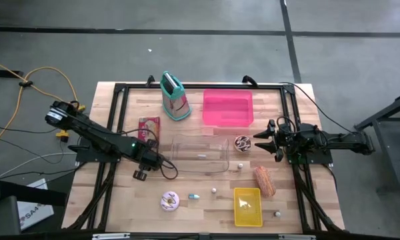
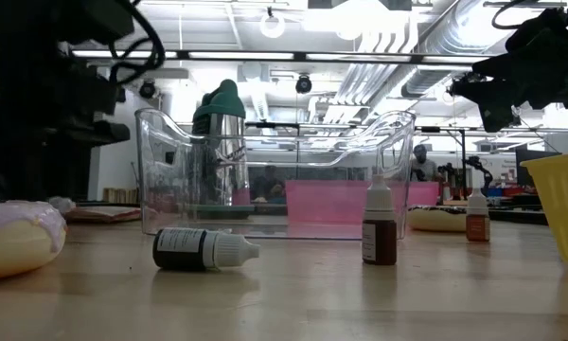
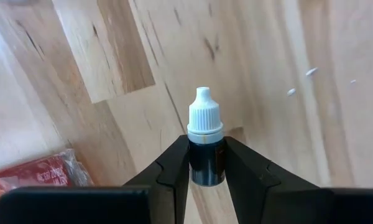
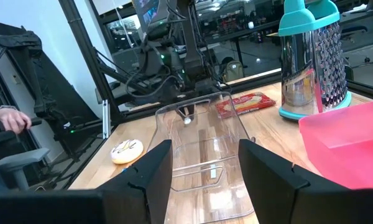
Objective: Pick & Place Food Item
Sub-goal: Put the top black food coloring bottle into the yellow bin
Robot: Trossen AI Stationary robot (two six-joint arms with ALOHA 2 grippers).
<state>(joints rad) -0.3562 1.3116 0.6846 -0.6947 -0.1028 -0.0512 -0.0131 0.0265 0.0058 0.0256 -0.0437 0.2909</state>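
1. Left wrist view: small dark dropper bottle with white cap is clamped between the left gripper fingers, long axis along them, cap pointing outward beyond the fingertips.
2. Red snack packet lies beside the fingers on the wooden table.
3. Right gripper fingers parted, empty, facing the clear plastic bin.

Light fell evenly from overhead, and from above my bench looked bright, with only soft, short shadows beside things. At bench height the ceiling lamps blew out to white glare, so my arms hung before them as near-black shapes. The doughnut at the near edge was blurred, too close for focus, and the clear bin caught pale reflections along its walls. Past my left claw the dropper bottle stood sharp while the wood behind seemed slightly soft, perhaps from blur. My right wrist's picture bent straight lines near its edges.
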